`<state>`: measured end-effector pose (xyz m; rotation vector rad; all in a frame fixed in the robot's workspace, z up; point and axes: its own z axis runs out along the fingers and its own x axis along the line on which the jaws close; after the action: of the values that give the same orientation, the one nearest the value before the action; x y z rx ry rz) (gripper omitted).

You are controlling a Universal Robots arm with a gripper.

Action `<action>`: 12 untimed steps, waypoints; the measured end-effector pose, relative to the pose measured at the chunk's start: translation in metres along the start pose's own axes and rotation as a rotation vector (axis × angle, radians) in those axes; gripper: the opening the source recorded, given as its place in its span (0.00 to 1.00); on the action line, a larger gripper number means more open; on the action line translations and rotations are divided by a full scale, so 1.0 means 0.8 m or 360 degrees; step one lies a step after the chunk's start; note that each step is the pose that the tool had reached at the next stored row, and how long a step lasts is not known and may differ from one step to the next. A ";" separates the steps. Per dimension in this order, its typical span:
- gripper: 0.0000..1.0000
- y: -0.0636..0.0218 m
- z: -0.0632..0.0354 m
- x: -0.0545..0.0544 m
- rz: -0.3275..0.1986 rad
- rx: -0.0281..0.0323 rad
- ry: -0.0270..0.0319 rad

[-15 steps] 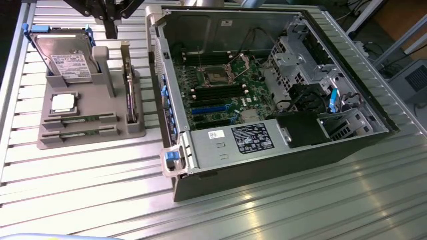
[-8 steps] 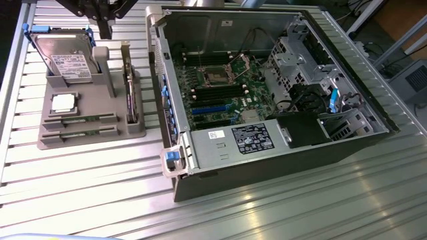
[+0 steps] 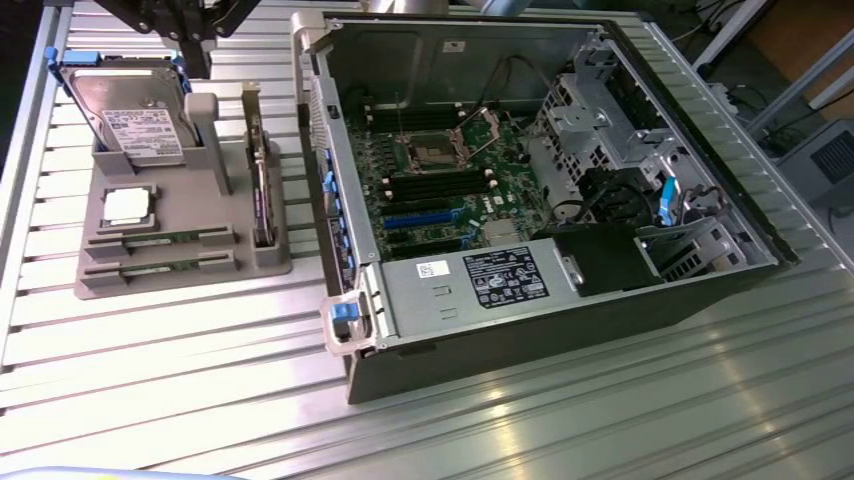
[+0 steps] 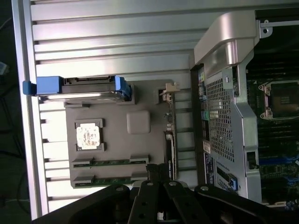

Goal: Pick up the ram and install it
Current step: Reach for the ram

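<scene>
Green ram sticks (image 3: 160,240) were seen slotted in the grey holder (image 3: 100,290), just beside the silver chip (image 3: 124,205) | gripper (image 3: 198,38) was poised over the holder's far end, near the hard drive (image 3: 127,115); open or closed could not be told | computer case (image 3: 534,320) was laid open at the exterior view's right

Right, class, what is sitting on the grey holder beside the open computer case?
On the grey holder: two ram sticks standing on edge, a square processor chip, an upright hard drive and an upright expansion card. The drive's and card's bottom edges are hidden in their slots.
</scene>
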<state>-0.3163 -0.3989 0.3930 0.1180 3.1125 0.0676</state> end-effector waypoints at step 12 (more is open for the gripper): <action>0.10 -0.001 0.000 0.015 0.0000 0.00000 -0.00001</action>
<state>-0.3287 -0.3990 0.3929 0.1179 3.1125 0.0676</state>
